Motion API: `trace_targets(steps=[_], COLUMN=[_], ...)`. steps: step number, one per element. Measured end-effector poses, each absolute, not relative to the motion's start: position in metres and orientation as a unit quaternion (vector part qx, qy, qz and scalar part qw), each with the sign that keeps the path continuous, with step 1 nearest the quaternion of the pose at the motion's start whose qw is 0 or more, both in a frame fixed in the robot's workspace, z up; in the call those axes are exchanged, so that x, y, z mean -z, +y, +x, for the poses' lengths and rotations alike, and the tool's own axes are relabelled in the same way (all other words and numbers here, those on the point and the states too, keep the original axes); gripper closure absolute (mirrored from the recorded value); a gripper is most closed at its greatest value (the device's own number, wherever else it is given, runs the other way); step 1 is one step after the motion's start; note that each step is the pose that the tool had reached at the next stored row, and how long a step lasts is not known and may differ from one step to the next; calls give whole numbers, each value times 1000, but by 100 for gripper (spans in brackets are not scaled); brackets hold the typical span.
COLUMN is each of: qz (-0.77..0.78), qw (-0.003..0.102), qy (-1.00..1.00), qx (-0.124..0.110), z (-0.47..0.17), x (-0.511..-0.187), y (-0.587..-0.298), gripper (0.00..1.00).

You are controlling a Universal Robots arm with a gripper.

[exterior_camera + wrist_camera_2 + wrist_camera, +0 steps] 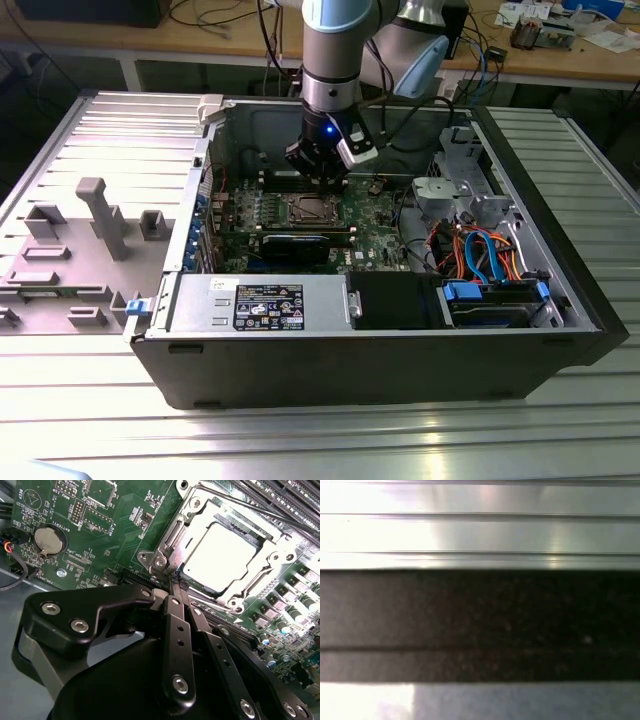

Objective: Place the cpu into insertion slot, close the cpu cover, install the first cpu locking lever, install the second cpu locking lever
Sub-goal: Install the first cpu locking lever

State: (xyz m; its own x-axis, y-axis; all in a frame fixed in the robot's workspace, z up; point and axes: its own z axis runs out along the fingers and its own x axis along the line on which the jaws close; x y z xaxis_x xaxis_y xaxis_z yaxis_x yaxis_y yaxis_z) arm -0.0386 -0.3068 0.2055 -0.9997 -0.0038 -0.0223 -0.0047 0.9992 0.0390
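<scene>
We list, from the exterior view's left, a grey moulded plastic panel [80, 250] with ribbed ridges and upright tabs, lying flat on the slatted aluminium table [300, 440]. Just beside it stands the open computer case [380, 360], a dark steel box with matt walls. In its near compartment we find a silver power supply [260, 303] bearing a black label, then a black shroud [395, 298], then a blue-handled drive bay [495, 300] with orange and blue cables [470, 245] above it. Deeper in the case lies the green circuit board [375, 235], with a long black card [300, 245] set across it. The arm [335, 60], glossy grey with a pale blue cap, reaches down into the case, and its gripper [318, 170] hangs just above the insertion slot [308, 208]. In the second wrist view we see a round silver coin cell [50, 540] on the board, then the gripper [176, 582], of black anodised metal links with bright screw heads; its two slim fingers [172, 592] are pressed together, nothing visibly between them, tips right by the hinge corner of the cpu cover [172, 540]. That thin silver frame lies down over the insertion slot [230, 600], and through its square window the cpu [220, 555] sits seated, its top dull and pale. A thin wire lever [250, 507] runs along the far side.
</scene>
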Motion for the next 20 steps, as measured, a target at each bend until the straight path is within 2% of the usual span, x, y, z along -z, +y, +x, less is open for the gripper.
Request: trace_targets(steps=[20], qz=[-2], qw=[11], qy=[1000], qx=[-13], z=[-38], x=[-202], y=[-307], gripper=[89])
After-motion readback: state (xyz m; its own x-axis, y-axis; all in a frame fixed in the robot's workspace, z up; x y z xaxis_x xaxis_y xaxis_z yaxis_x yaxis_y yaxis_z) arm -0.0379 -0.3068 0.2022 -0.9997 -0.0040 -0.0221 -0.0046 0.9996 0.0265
